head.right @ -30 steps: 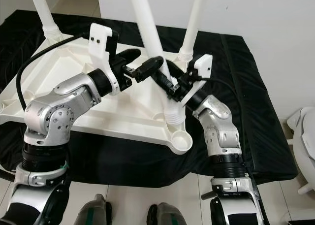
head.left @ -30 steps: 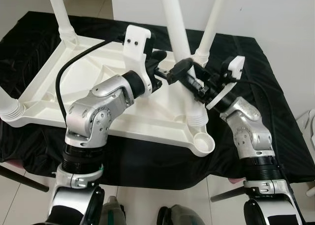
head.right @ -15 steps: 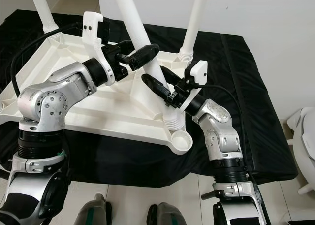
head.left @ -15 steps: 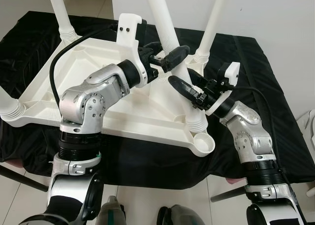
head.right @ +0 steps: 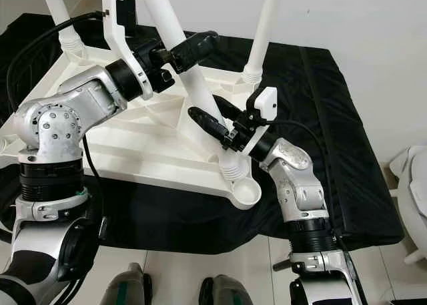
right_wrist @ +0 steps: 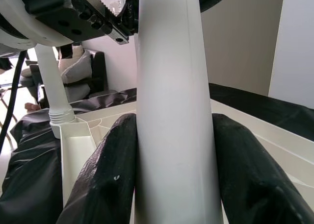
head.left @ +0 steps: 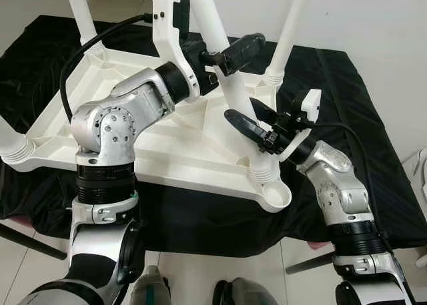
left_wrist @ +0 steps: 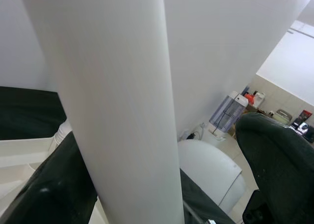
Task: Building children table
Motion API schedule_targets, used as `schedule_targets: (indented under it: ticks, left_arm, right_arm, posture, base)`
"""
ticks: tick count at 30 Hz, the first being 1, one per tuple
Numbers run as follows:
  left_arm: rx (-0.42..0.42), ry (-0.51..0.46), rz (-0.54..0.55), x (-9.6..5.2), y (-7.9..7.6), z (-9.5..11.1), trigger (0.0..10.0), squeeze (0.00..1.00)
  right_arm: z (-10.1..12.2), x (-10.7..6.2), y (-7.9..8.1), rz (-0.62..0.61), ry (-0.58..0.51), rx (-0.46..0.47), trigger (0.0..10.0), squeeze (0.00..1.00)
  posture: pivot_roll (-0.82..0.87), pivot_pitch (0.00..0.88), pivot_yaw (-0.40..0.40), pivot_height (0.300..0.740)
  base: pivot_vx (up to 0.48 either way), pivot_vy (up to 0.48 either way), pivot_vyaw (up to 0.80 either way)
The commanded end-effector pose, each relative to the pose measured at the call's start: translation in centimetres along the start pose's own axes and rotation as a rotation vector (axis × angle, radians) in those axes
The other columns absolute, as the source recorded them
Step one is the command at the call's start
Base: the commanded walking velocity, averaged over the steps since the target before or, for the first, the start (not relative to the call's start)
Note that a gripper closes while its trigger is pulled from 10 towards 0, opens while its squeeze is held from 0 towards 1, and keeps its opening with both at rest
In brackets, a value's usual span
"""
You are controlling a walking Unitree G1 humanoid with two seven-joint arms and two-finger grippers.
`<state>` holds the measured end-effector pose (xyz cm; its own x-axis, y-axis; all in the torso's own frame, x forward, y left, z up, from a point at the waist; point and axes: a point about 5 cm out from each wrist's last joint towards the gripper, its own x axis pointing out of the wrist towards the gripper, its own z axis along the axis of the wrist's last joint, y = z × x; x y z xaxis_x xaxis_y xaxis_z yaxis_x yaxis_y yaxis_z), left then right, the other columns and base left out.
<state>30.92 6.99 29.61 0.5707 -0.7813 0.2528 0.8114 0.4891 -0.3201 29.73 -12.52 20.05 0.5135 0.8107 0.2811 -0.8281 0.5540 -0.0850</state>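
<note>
From the left eye view, the upturned white tabletop (head.left: 180, 151) lies on a black cloth (head.left: 373, 151), and the left gripper (head.left: 233, 51) grasps the loose leg (head.left: 223, 71) high up. In the right eye view the right gripper (head.right: 210, 121) clamps it low, just above the empty corner socket (head.right: 245, 191). Each wrist view shows black fingers (right_wrist: 115, 180) pressed against the leg's sides. It looks like seating the leg: next, line its threaded end up over the socket.
</note>
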Motion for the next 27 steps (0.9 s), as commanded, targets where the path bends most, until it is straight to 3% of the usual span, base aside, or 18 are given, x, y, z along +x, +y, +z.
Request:
schedule_targets:
  ticks: [1, 12, 13, 14, 15, 17, 18, 27]
  left_arm:
    - [-0.012, 0.043, -0.050, 0.2, -0.9, -0.9, 10.0, 0.00]
    - [-0.021, 0.116, -0.040, 0.4, -1.3, -2.7, 10.0, 0.00]
    - [-0.026, 0.108, -0.042, 0.4, -1.3, -2.6, 9.3, 0.00]
    - [-0.026, 0.108, -0.042, 0.4, -1.3, -2.6, 9.3, 0.00]
    - [-0.027, 0.100, -0.040, 0.4, -1.3, -2.4, 4.3, 0.00]
    - [-0.028, 0.095, -0.038, 0.4, -1.2, -2.3, 4.3, 0.00]
    - [-0.030, 0.085, -0.036, 0.5, -1.2, -2.2, 0.0, 0.00]
    - [-0.045, 0.082, -0.025, 0.6, -1.2, -2.6, 0.0, 0.00]
  right_arm:
    - [0.5, 0.0, 0.0, 0.002, -0.013, -0.026, 10.0, 0.00]
    - [0.8, 0.3, -0.1, -0.004, -0.026, -0.032, 10.0, 0.00]
    - [0.8, 0.3, -0.1, -0.004, -0.025, -0.031, 10.0, 0.00]
    - [0.8, 0.3, -0.1, -0.004, -0.025, -0.031, 10.0, 0.00]
    - [0.8, 0.3, -0.2, -0.005, -0.024, -0.032, 10.0, 0.00]
    - [0.8, 0.3, -0.2, -0.006, -0.023, -0.032, 10.0, 0.00]
    - [0.8, 0.3, -0.2, -0.009, -0.021, -0.033, 10.0, 0.00]
    - [0.8, 0.6, -0.7, -0.060, -0.014, -0.026, 10.0, 0.00]
  posture:
    - [0.00, 0.011, -0.053, 0.740]
    - [0.01, 0.009, -0.054, 0.740]
    - [0.01, 0.012, -0.055, 0.740]
    - [0.01, 0.012, -0.055, 0.740]
    - [0.01, 0.015, -0.054, 0.740]
    - [0.01, 0.015, -0.054, 0.740]
    - [0.01, 0.019, -0.053, 0.740]
    - [0.00, 0.026, -0.047, 0.740]
  base:
    - [0.000, 0.000, 0.00]
    - [0.000, 0.000, 0.00]
    - [0.000, 0.000, 0.00]
    - [0.000, 0.000, 0.00]
    - [0.000, 0.000, 0.00]
    - [0.000, 0.000, 0.00]
    - [0.000, 0.000, 0.00]
    - [0.000, 0.000, 0.00]
